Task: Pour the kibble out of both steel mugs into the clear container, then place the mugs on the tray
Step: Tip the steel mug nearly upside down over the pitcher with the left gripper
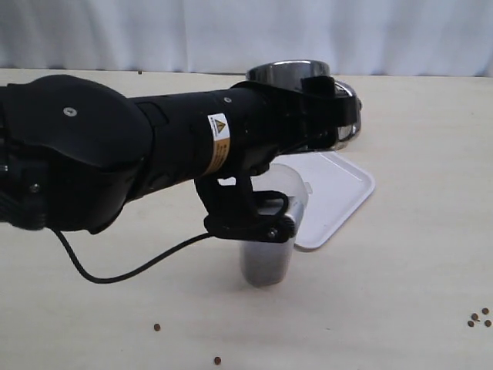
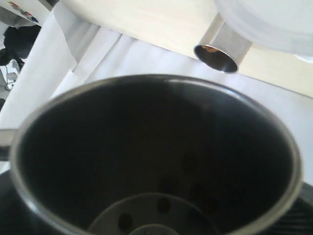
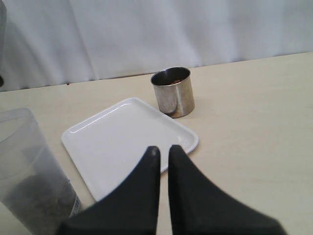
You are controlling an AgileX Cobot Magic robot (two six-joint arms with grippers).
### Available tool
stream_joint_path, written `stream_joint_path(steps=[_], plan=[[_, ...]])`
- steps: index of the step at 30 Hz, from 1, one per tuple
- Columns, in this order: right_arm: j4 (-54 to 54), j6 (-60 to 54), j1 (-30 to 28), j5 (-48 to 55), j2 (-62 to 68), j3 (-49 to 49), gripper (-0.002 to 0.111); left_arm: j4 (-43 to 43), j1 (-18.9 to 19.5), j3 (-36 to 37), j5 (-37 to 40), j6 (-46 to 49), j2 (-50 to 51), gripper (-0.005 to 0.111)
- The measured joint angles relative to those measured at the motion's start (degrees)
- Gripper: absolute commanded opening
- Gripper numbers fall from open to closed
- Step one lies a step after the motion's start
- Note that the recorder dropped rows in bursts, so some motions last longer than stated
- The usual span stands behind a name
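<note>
My left gripper (image 1: pixel 333 104) is shut on a steel mug (image 1: pixel 353 116) and holds it tilted above the clear container (image 1: pixel 269 231). In the left wrist view that mug (image 2: pixel 146 147) fills the frame and hides the jaws; only a few dark spots show on its bottom. Dark kibble (image 1: pixel 266 266) lies in the container's lower part. The second steel mug (image 3: pixel 173 91) stands upright just behind the white tray (image 3: pixel 127 142), with brown kibble inside. My right gripper (image 3: pixel 163 149) is held well short of the tray, pointing toward it, shut with nothing in it.
Loose pellets lie on the table at the front (image 1: pixel 157 327) and at the right (image 1: pixel 479 317). The left arm (image 1: pixel 115 154) spans the left half of the exterior view, and its cable (image 1: pixel 115 274) trails on the table. A white curtain (image 1: pixel 246 31) backs the table.
</note>
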Motion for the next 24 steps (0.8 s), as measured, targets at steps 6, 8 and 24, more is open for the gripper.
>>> stream_joint_path(steps=[6,8,24], plan=[[0.0,0.0,0.0,0.0,0.0,0.0,0.005,0.0,0.79,-0.1,3.1,0.77,0.0,0.0],[0.0,0.0,0.0,0.0,0.0,0.0,0.005,0.0,0.66,-0.08,1.16,1.72,0.0,0.0],[0.0,0.0,0.0,0.0,0.0,0.0,0.005,0.0,0.2,-0.08,1.52,2.48,0.0,0.0]])
